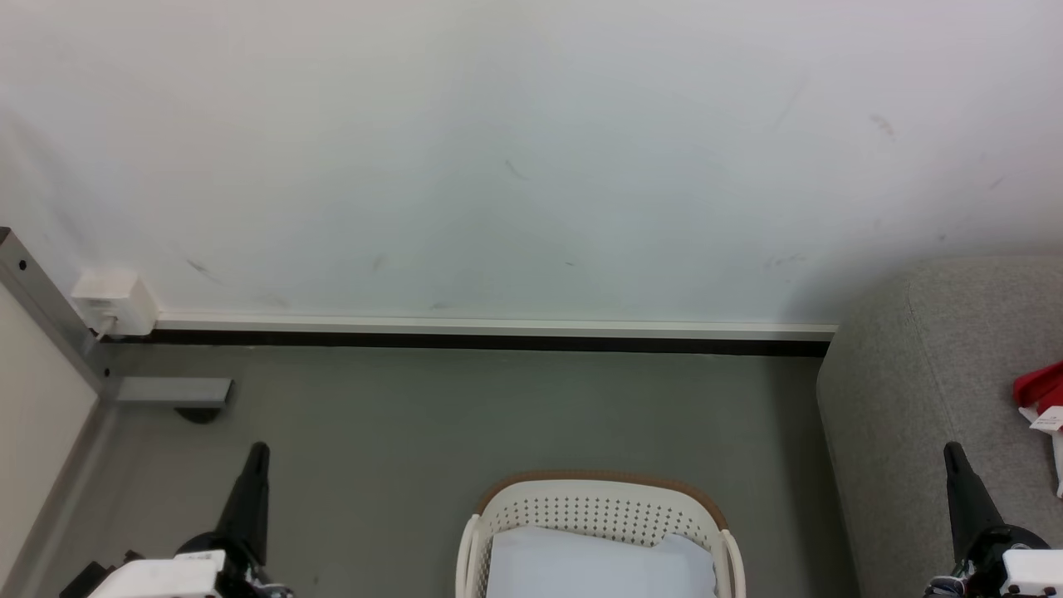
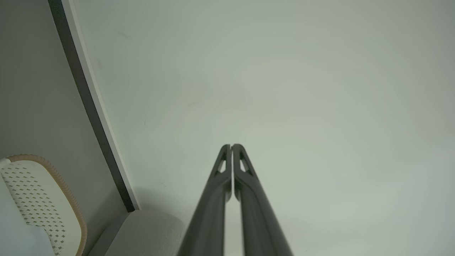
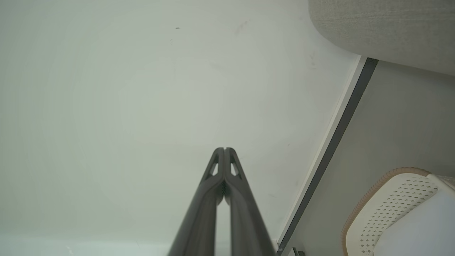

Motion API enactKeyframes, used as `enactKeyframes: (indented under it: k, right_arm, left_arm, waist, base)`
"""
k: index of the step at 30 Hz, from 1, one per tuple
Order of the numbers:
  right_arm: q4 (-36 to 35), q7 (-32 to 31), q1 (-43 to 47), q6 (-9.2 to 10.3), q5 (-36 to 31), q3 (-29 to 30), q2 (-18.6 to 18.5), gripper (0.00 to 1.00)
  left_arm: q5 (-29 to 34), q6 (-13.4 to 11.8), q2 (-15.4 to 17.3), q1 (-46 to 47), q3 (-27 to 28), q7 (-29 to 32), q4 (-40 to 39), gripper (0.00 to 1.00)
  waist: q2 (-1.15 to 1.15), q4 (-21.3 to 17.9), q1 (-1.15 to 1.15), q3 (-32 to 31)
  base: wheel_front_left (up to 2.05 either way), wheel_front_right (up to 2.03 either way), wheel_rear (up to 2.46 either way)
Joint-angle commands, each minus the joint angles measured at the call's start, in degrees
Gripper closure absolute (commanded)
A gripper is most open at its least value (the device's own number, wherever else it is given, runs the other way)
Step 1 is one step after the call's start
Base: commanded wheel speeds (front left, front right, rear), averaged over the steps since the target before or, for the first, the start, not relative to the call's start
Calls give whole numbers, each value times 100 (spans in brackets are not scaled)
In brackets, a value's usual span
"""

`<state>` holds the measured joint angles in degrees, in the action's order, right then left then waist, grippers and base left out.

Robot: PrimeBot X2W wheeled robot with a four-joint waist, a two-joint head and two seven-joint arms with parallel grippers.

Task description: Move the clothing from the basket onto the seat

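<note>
The red clothing (image 1: pixel 1040 389) with a white label lies on the grey seat (image 1: pixel 930 390) at the right edge of the head view. The cream perforated basket (image 1: pixel 598 508) with a brown rim stands on the floor at bottom centre, a plain pale cloth (image 1: pixel 598 566) inside it. My left gripper (image 1: pixel 259 453) points up at the lower left, shut and holding nothing. At the lower right my right gripper (image 1: pixel 953 453) is shut too, beside the seat. The left wrist view has its shut gripper (image 2: pixel 231 145) facing the wall, with the basket (image 2: pixel 46 199) at lower left. The right wrist view's gripper (image 3: pixel 224 149) is likewise shut, the basket (image 3: pixel 391 199) at lower right.
A white wall (image 1: pixel 531 158) with a white and black skirting (image 1: pixel 498 332) closes off the far side. A metal frame post (image 1: pixel 50 316) and a white socket box (image 1: pixel 116 301) stand at the left. Grey floor (image 1: pixel 498 415) lies between the basket and the wall.
</note>
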<state>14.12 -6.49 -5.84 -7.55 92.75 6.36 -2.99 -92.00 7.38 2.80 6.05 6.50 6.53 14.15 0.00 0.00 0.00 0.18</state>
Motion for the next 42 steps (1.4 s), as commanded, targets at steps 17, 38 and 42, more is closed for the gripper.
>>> enactKeyframes:
  k: [17,38,42]
  right_arm:
    - [-21,-14,-67,12,-46,31,4,100]
    - [-21,-19,-68,12,-51,35,7,100]
    - [-21,-19,-68,12,-52,35,8,100]
  left_arm:
    - [-77,28,13,42,14,22,-15,100]
    - [-77,28,13,42,13,22,-16,100]
    - [-77,28,13,42,13,22,-16,100]
  waist:
    - [0,0,0,0]
    - [0,0,0,0]
    - [0,0,0,0]
  base:
    - [0,0,0]
    - [0,0,0]
    - [0,0,0]
